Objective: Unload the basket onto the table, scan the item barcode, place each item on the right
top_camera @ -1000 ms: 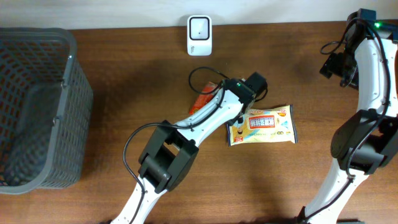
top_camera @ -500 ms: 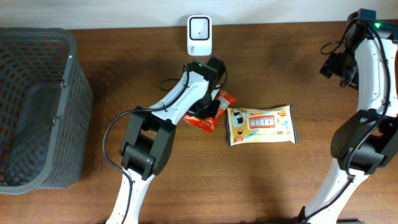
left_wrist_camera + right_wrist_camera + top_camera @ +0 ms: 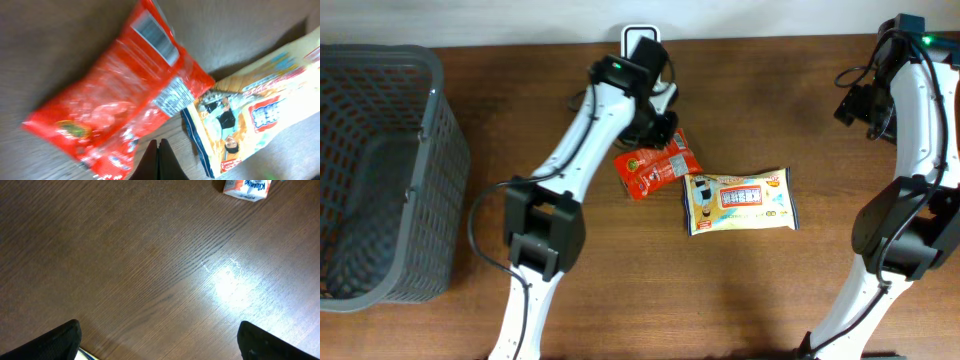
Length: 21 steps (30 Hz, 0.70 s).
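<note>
A red snack packet (image 3: pixel 655 165) lies flat on the wooden table, its right edge touching a yellow snack packet (image 3: pixel 738 200). In the left wrist view the red packet (image 3: pixel 115 95) shows white printed panels and lies beside the yellow one (image 3: pixel 255 110). My left gripper (image 3: pixel 665 128) hangs just above the red packet's far edge, shut and empty; its fingertips (image 3: pixel 159 160) are pressed together. The white scanner (image 3: pixel 640 33) stands at the table's back edge, partly hidden by the left arm. My right gripper (image 3: pixel 860 105) is far off at the right, open over bare wood (image 3: pixel 160 345).
A dark grey mesh basket (image 3: pixel 375 170) fills the left end of the table. A small white and orange box (image 3: pixel 246 186) lies at the top of the right wrist view. The left arm (image 3: pixel 580 140) stretches diagonally across the middle.
The left arm swung from above the yellow packet back toward the scanner, uncovering the red packet, which shifted and turned a little. The right arm stayed still.
</note>
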Motion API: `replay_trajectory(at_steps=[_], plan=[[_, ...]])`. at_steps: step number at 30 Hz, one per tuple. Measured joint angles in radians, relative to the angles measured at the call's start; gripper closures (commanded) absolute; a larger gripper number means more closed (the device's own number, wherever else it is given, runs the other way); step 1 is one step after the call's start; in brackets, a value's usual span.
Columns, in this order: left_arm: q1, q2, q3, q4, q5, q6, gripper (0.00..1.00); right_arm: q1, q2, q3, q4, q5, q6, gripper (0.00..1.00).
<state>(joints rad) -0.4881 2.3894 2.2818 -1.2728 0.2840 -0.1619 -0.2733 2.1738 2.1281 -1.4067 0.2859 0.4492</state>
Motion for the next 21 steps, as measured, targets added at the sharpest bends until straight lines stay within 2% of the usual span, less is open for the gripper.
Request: replay_trajectory(at_steps=[3,6,7,9,10,11,12,15,19,21], plan=[[-0.048,0.105,-0.043,0.004,-0.094,0.0,1.0,0.0,0.0,0.0,0.0,0.0,0.0,0.01],[-0.046,0.127,-0.056,0.005,-0.308,0.0,1.0,0.0,0.0,0.0,0.0,0.0,0.0,0.01],[-0.039,0.137,-0.052,-0.006,-0.428,0.0,1.0,0.0,0.0,0.0,0.0,0.0,0.0,0.01],[0.002,0.172,0.044,-0.121,-0.546,0.0,1.0,0.0,0.0,0.0,0.0,0.0,0.0,0.01],[0.011,0.174,0.087,-0.161,-0.546,0.001,1.0,0.0,0.0,0.0,0.0,0.0,0.0,0.01],[0.029,0.18,0.221,-0.168,-0.518,0.0,1.0,0.0,0.0,0.0,0.001,0.0,0.0,0.01],[0.034,0.178,0.291,-0.148,-0.43,0.0,1.0,0.0,0.0,0.0,0.001,0.0,0.0,0.01],[0.02,0.195,0.304,-0.084,-0.175,0.0,1.0,0.0,0.0,0.0,0.0,0.0,0.0,0.01],[0.003,0.297,0.315,-0.053,-0.156,0.0,1.0,0.0,0.0,0.0,0.0,0.0,0.0,0.01],[0.003,0.301,0.339,-0.112,-0.172,0.0,1.0,0.0,0.0,0.0,0.0,0.0,0.0,0.01]])
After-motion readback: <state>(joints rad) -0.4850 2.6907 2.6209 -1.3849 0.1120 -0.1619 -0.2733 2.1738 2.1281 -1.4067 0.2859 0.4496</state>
